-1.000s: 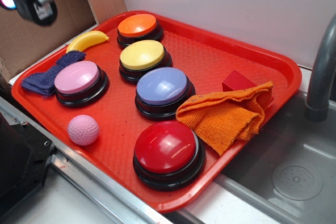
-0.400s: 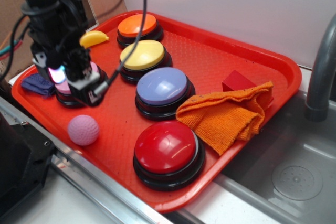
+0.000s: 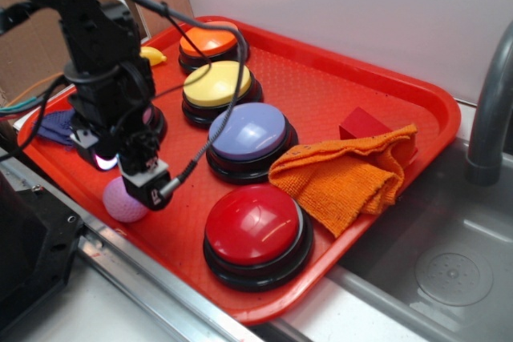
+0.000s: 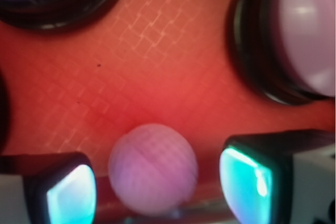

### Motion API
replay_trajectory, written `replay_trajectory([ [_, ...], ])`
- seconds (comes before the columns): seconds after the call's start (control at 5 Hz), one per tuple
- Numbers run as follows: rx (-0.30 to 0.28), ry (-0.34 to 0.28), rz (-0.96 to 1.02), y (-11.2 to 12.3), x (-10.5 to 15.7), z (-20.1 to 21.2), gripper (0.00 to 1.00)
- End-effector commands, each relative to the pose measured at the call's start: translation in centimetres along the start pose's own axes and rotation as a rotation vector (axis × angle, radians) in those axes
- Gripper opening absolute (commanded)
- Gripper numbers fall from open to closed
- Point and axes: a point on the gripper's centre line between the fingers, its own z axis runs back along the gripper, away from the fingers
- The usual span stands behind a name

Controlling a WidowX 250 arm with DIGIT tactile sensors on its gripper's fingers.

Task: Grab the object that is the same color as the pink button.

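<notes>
- Tray [image 3: 361, 78]: red, textured, set beside a sink [image 3: 457, 270]; it carries all items below.
- Ball [image 4: 153, 167]: small, light pink, dimpled; lies on the tray near its 7 o'clock edge, at 9 o'clock from the red button [image 3: 256, 226]. In the exterior view the ball [image 3: 120, 202] is half hidden by the arm.
- Pincer [image 4: 157, 182]: wide, empty; in the wrist view its two fingers [image 4: 262, 177] stand either side of the ball with a gap on each side, glowing cyan on their inner faces. In the exterior view the pincer [image 3: 128, 174] hangs right over the ball.
- Pink button [image 4: 307, 40]: pale pink dome on a black base; at 1 o'clock from the ball in the wrist view, apart from it. Mostly hidden behind the arm in the exterior view.
- Lavender button [image 3: 248, 134]: tray centre, at 12 o'clock from the red button.
- Yellow button [image 3: 216, 84]: at 11 o'clock from the lavender button.
- Orange button [image 3: 210, 40]: at 12 o'clock from the yellow button, near the far rim.
- Orange cloth [image 3: 349, 174]: crumpled, at 3 o'clock from the lavender button, resting against a red block [image 3: 362, 124].
- Banana [image 3: 152, 56]: yellow, partly hidden, at 9 o'clock from the orange button.
- Blue cloth [image 3: 54, 127]: at the tray's 9 o'clock edge, partly behind the arm.
</notes>
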Motion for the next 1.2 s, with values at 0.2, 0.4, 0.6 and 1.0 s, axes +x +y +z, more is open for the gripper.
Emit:
replay_trajectory([
  [0.2,0.062,-0.015,0.020,-0.2,-0.5,-1.7,0.14],
  [0.4,0.045,-0.011,0.011,-0.1,-0.4,-0.8,0.00],
  [0.6,0.092,0.013,0.067,0.3,0.2,2.3,0.00],
  [1.0,-0.036,-0.082,0.131,1.5,2.7,11.7,0.00],
])
